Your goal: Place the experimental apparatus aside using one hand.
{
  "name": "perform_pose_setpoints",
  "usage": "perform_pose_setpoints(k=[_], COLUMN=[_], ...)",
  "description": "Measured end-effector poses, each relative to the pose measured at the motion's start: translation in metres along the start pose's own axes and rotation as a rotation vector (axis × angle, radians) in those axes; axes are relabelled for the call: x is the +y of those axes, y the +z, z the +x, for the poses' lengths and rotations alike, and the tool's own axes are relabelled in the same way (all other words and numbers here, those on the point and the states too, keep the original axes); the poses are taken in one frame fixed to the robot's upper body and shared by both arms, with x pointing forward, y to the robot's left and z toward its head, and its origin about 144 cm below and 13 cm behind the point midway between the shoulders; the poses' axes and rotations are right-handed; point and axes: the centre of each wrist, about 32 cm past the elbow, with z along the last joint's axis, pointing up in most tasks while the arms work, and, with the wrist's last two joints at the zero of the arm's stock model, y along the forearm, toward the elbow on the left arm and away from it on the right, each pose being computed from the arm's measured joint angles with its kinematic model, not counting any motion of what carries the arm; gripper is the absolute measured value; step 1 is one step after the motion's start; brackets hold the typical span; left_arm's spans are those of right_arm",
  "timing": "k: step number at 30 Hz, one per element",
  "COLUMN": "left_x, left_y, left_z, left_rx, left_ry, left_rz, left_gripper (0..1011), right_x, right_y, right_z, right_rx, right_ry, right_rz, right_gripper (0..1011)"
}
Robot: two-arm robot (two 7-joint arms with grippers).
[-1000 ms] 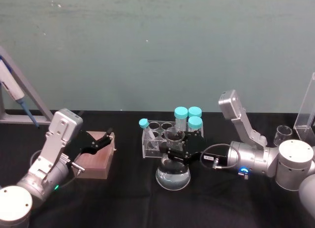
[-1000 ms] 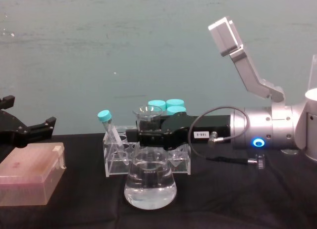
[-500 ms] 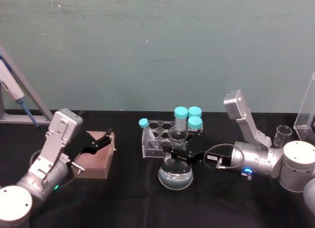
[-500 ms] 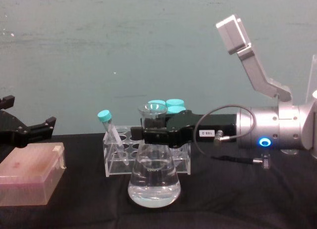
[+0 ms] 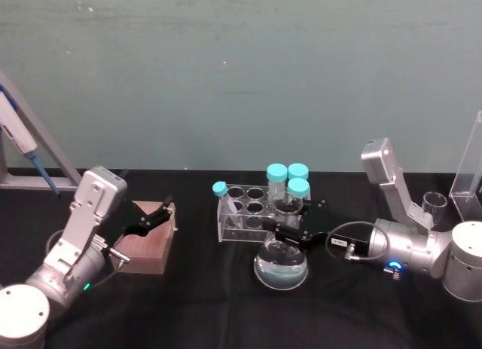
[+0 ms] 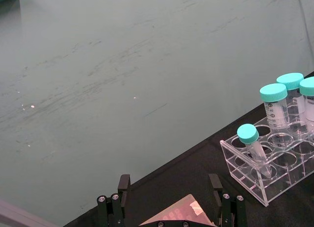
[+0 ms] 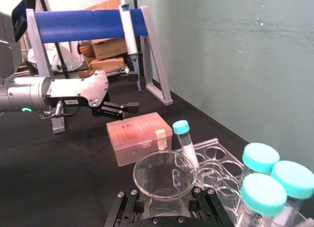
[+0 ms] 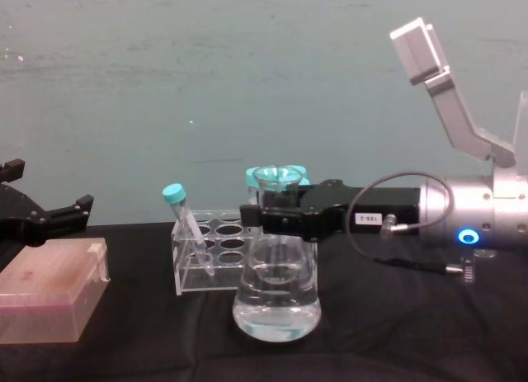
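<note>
Clear glass, the conical flask (image 5: pixel 281 264) sits at lower centre of the head view, its neck clamped between the fingers of the right gripper (image 5: pixel 290 227), which reaches in from the right edge. Over the last second flask and gripper have slid together toward the right of the frame: the flask was in front of the tube rack's (image 5: pixel 242 213) middle and now stands in front of its right part, below the three teal-capped tubes (image 5: pixel 288 182). In the chest view the flask (image 8: pixel 276 295) appears just above the black cloth or barely touching it; I cannot tell which. I judge the move aside to be under way, not finished.

The left gripper (image 5: pixel 151 215) hovers with its fingers apart over the pink tip box (image 5: pixel 145 244) at lower left, idle.

At the right edge of the head view a small beaker (image 5: pixel 432 206) and a tall acrylic stand (image 5: pixel 470 168) are partly cut off, and the arm covers the table near them, so where the flask could land is hard to judge. The flask neck is hidden by the gripper (image 8: pixel 280 219) in the chest view.
</note>
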Motion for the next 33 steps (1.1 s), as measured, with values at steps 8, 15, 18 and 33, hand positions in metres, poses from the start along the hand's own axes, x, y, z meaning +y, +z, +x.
perform_pose_setpoints(k=[8, 15, 18, 33], left_x=[0.0, 0.0, 0.0, 0.0], left_y=[0.0, 0.0, 0.0, 0.0], left_z=[0.0, 0.0, 0.0, 0.0], left_rx=[0.0, 0.0, 0.0, 0.0], left_ry=[0.0, 0.0, 0.0, 0.0], left_rz=[0.0, 0.0, 0.0, 0.0], left_gripper=[1000, 1000, 1000, 1000], right_x=[-0.015, -0.03, -0.041, -0.079], right_y=[0.0, -0.001, -0.002, -0.002], right_z=[-0.004, -0.006, -0.006, -0.007], right_rx=[0.007, 0.017, 0.013, -0.032], right_ry=[-0.045, -0.108, -0.158, -0.396], right_rz=[-0.001, -0.008, -0.01, -0.003], right_gripper=[453, 453, 453, 453])
